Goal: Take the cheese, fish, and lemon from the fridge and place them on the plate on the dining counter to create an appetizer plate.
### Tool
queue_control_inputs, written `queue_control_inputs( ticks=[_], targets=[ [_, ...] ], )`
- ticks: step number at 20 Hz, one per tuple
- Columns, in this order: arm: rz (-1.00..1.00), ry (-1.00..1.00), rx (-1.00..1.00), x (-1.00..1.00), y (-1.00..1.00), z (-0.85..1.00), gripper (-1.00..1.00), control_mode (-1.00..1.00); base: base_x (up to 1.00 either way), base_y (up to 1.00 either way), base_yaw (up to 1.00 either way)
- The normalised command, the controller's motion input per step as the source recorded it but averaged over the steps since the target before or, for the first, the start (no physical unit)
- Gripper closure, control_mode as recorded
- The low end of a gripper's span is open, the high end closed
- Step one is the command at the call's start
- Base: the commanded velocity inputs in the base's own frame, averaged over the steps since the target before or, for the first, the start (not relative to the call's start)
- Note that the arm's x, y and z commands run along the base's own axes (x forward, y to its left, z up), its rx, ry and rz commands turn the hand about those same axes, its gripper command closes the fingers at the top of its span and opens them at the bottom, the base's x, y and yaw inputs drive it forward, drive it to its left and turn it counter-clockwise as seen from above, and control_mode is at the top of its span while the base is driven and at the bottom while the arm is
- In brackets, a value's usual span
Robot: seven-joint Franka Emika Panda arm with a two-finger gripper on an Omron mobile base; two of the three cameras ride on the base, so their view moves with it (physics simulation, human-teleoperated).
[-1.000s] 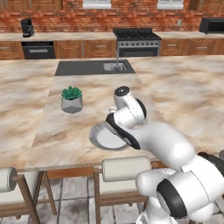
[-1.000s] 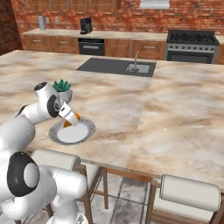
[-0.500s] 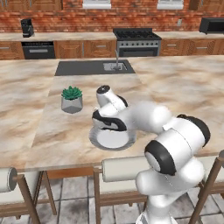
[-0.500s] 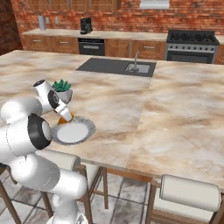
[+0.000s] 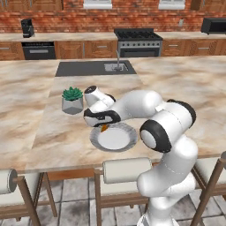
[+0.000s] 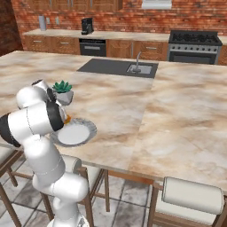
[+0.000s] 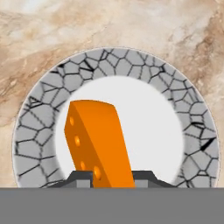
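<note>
My gripper (image 5: 103,125) is shut on the cheese (image 5: 104,128), a small orange wedge with holes. It hangs just above the left inner part of the plate (image 5: 128,142), a round pale plate with a grey cracked-stone rim on the dining counter (image 5: 44,128). In the hand view the cheese (image 7: 98,142) stands between my two dark fingertips (image 7: 81,178) over the plate's white middle, ringed by the plate rim (image 7: 39,122). From the right base the cheese (image 6: 68,119) peeks out beside my arm at the plate (image 6: 91,129). The fish, lemon and fridge are out of view.
A small grey pot with a green plant (image 5: 72,100) stands just left of and behind the plate. A dark inset sink with a tap (image 5: 92,67) lies farther back. Padded stools (image 5: 126,170) line the near counter edge. Stove and cabinets run along the far wall.
The arm has swung left, carrying the hand and the cheese from the plate's right side to its left inner part. The grip has stayed shut.
</note>
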Motion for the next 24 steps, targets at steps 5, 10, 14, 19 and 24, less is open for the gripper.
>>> queue_control_inputs(
  ticks=[5,10,14,19,24],
  targets=[
    [-0.08,0.0,-0.01,0.0,0.01,-0.45,1.0,-1.0,0.0,0.0,0.0],
    [-0.1,0.0,-0.03,0.0,0.01,-0.33,1.0,-1.0,0.0,0.0,0.0],
    [-0.11,0.0,-0.04,0.06,0.0,-0.17,1.0,-1.0,0.0,0.0,0.0],
    [-0.08,0.0,-0.03,0.19,0.0,-0.16,1.0,-1.0,0.0,0.0,0.0],
    [-0.06,0.0,-0.03,0.24,0.0,-0.17,-1.0,-1.0,0.0,0.0,0.0]
  ],
)
